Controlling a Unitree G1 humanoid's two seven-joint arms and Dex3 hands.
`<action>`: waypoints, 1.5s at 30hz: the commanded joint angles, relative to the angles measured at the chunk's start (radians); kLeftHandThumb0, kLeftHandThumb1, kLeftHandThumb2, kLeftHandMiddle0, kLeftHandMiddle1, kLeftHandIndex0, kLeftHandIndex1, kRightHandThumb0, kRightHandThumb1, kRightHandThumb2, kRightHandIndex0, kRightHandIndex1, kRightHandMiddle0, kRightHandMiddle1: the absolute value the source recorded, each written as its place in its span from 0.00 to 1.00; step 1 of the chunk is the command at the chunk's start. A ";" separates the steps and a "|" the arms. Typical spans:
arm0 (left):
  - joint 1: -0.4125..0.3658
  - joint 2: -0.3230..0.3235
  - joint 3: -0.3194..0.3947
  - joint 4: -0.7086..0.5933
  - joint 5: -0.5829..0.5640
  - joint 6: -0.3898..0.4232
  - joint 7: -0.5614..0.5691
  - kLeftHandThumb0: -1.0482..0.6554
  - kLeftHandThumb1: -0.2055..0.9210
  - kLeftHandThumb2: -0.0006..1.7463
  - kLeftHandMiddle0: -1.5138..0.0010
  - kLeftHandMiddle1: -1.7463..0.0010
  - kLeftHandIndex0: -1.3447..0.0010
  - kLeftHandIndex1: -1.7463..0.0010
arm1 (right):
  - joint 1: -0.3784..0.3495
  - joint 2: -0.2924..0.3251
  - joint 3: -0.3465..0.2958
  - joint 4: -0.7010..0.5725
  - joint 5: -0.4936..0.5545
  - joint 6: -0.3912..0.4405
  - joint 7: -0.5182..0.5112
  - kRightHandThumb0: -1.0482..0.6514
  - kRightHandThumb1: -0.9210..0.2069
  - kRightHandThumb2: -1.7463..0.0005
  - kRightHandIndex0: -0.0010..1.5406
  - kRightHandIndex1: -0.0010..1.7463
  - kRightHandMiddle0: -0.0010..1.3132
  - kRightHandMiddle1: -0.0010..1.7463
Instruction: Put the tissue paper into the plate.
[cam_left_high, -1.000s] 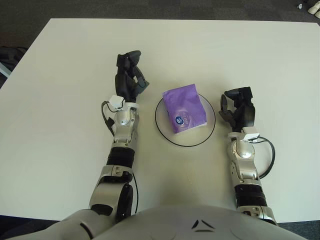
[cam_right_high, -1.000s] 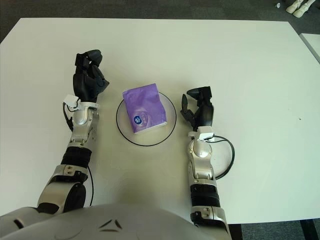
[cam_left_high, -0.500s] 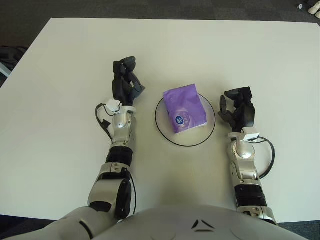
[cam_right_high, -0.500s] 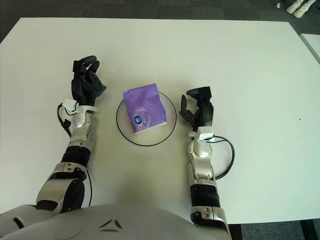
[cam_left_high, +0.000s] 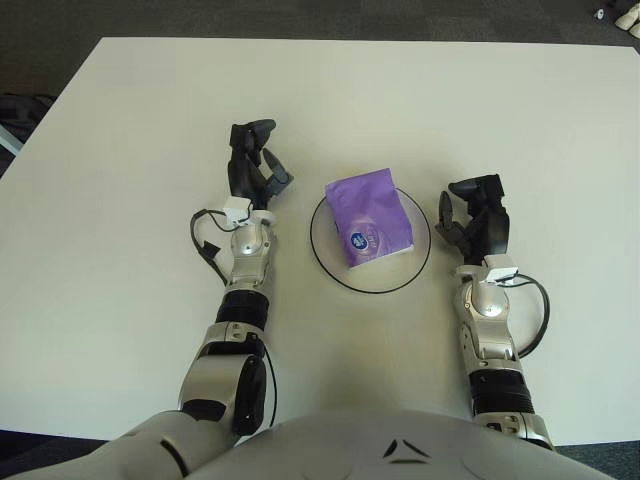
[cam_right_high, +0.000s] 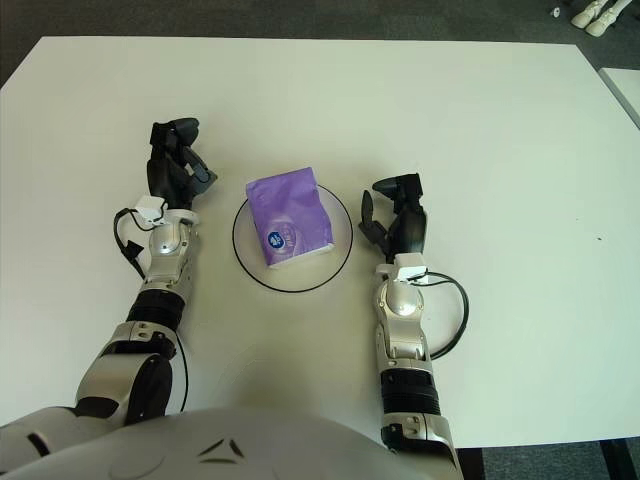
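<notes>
The purple plastic-wrapped pack of tissue paper (cam_left_high: 368, 217) already sits inside the round clear plate with a dark rim (cam_left_high: 330, 267), near the middle of the white table (cam_left_high: 120, 120); its far corner reaches to the plate's far edge. The left hand (cam_left_high: 252, 169) shows just left of the plate, fingers loosely spread and holding nothing. The right hand (cam_left_high: 478, 219) shows just right of it, fingers relaxed and apart, also empty. To my eye the placing is done. What remains is to draw both arms away cleanly, lifting clear of the rim so neither nudges the plate or tips the pack.
</notes>
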 joint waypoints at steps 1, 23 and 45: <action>0.062 -0.004 -0.009 0.007 -0.009 -0.006 -0.020 0.36 0.70 0.88 0.73 0.30 0.66 0.14 | 0.072 0.006 0.006 0.076 -0.015 0.005 -0.007 0.40 0.16 0.55 0.35 0.69 0.23 1.00; 0.189 -0.055 -0.049 -0.031 -0.103 0.035 -0.180 0.35 0.78 0.83 0.61 0.23 0.63 0.06 | 0.075 0.017 0.006 0.076 -0.012 0.029 -0.027 0.40 0.09 0.61 0.35 0.70 0.19 1.00; 0.288 -0.074 -0.079 -0.065 0.015 0.106 -0.056 0.30 0.87 0.74 0.60 0.06 0.57 0.00 | 0.083 0.017 0.016 0.086 -0.017 0.001 -0.030 0.40 0.09 0.62 0.36 0.67 0.19 1.00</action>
